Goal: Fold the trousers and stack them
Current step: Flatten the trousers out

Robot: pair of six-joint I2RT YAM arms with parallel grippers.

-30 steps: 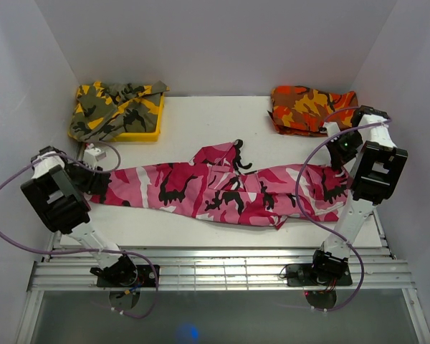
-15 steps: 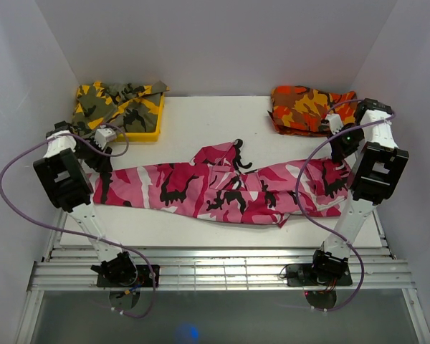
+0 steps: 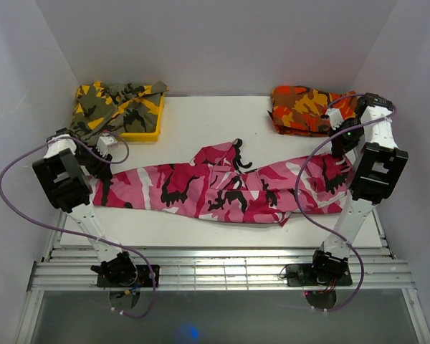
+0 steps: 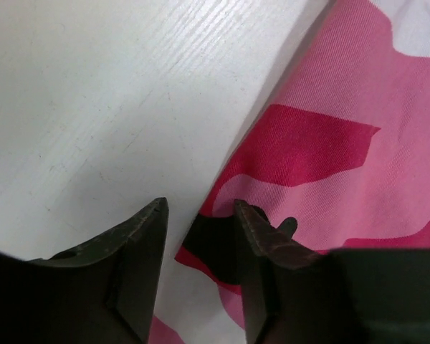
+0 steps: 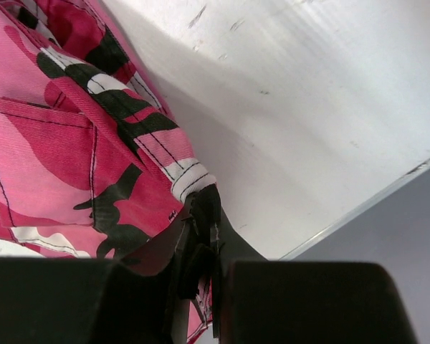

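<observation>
White table: only wrist views show right end effector pinching trousers, left end effector agape

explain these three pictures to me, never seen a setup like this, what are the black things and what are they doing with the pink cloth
The black and white things are two robot arms bolted at the near edge of a white table. The wide picture looks down from above; the two close-ups come from a camera on each wrist, looking past that arm's own claw. Pink camouflage trousers lie stretched across the table. The right claw is pinched shut on one end of them. The left claw is open at the edge of the other end, gripping nothing. At the back, a yellow-olive garment sits in a yellow tray, and a folded orange-red garment lies on the right.
</observation>
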